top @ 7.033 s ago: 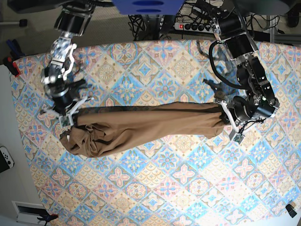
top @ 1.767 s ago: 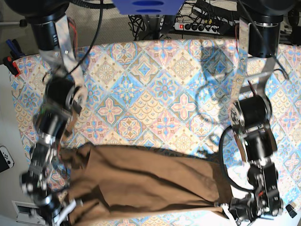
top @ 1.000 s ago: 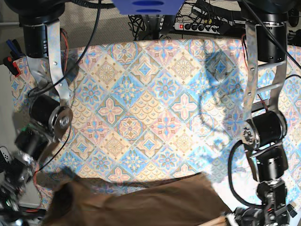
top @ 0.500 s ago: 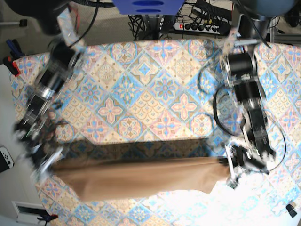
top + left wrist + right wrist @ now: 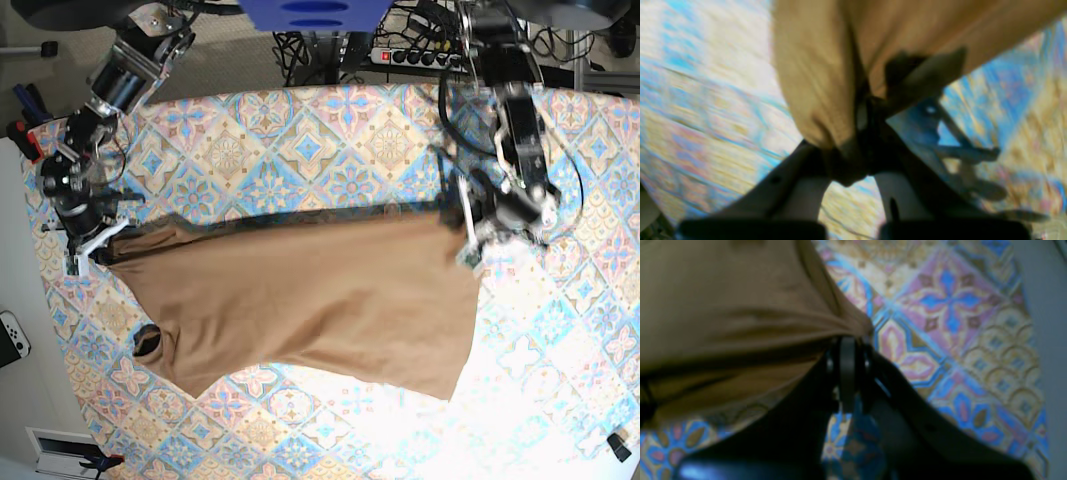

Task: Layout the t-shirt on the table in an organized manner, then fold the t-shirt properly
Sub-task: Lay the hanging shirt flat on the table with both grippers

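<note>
The t-shirt (image 5: 300, 300) hangs spread between both arms over the counter (image 5: 330, 140), its lower edge draping unevenly. The left gripper (image 5: 470, 243) has its jaws pinching one corner of the shirt; the right gripper (image 5: 92, 247) pinches the opposite corner. Laying flat looks nearly reached; smoothing and all folding remain.

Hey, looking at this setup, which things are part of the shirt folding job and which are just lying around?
Part of the job:
- t-shirt, held stretched between both arms
- table with the patterned cloth
- left pincer, shut on the shirt
- right pincer, shut on the shirt

Just lying about:
- power strip behind the table
- white game controller off the table's edge
</note>
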You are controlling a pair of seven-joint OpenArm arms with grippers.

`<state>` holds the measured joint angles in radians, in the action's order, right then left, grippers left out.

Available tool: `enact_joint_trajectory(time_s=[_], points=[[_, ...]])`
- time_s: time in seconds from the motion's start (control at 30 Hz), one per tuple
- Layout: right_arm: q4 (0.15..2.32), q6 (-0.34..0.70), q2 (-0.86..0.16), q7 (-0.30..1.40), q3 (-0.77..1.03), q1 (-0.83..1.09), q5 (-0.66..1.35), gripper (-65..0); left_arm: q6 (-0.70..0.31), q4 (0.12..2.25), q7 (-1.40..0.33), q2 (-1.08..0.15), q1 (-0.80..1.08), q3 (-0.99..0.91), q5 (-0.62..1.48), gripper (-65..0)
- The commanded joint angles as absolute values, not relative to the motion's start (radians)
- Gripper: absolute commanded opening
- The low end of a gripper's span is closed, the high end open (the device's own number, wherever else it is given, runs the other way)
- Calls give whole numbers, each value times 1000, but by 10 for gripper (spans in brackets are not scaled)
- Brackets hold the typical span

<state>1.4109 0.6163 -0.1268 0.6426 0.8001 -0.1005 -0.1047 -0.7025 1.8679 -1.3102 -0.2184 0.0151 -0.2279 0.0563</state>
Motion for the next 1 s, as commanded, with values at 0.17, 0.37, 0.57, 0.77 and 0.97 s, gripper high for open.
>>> enact_joint_trajectory(time_s=[0.17,0.37,0.57,0.77,0.97], points=[[1494,613,-84,615,915,-10,-93,-650,-698,1890,-1250,-232,99,-234,36,-650],[1541,615,-38,613,1032,35,-93,-650,-698,1890,-1219,-231,200,-228,36,-650],[1589,615,8,613,1115,42,-97,-650,-698,1890,-1138,-231,285,-228,30,-650],[1587,618,25,613,1145,64,-97,-650,-698,1888,-1124,-231,323,-226,33,-650],[1587,618,25,615,1144,99,-94,-650,-698,1886,-1124,-231,343,-226,33,-650]])
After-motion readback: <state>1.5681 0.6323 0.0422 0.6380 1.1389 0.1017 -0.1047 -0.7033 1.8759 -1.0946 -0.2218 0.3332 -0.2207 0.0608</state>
